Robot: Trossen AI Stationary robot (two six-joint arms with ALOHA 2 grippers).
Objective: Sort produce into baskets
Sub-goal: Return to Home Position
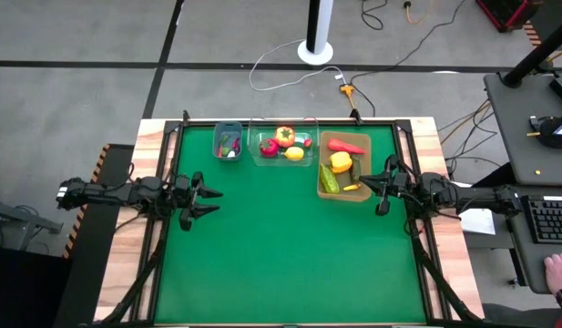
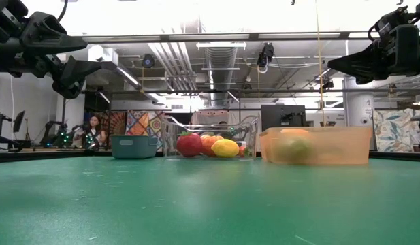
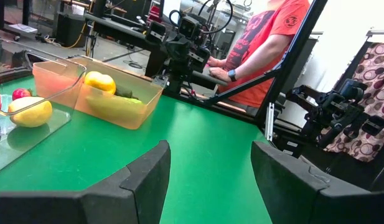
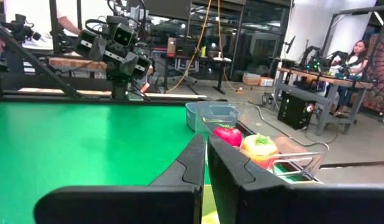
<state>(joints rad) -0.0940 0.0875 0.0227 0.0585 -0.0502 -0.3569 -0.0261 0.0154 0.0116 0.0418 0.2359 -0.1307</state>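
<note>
All the produce lies in three containers along the table's far edge. The small blue-grey bin (image 1: 228,140) holds tiny green and red bits. The clear tub (image 1: 285,155) holds a red round piece (image 1: 269,147), an orange-red tomato (image 1: 285,136) and a lemon (image 1: 295,153). The tan tray (image 1: 324,138) holds a red chilli (image 1: 346,146), a yellow pepper (image 1: 341,162), green cucumbers (image 1: 330,179) and a small yellow piece (image 1: 352,188). My left gripper (image 1: 212,201) is open and empty over the left of the mat, raised off it (image 2: 80,68). My right gripper (image 1: 370,187) is shut and empty, raised beside the tray's near right corner (image 4: 207,158).
The green mat (image 1: 290,255) lies bare in front of the containers. Black frame rails (image 1: 176,137) border the mat on the left and right. A person in a red shirt (image 3: 266,43) stands beyond the table's right side, with a hand (image 1: 558,269) at a desk.
</note>
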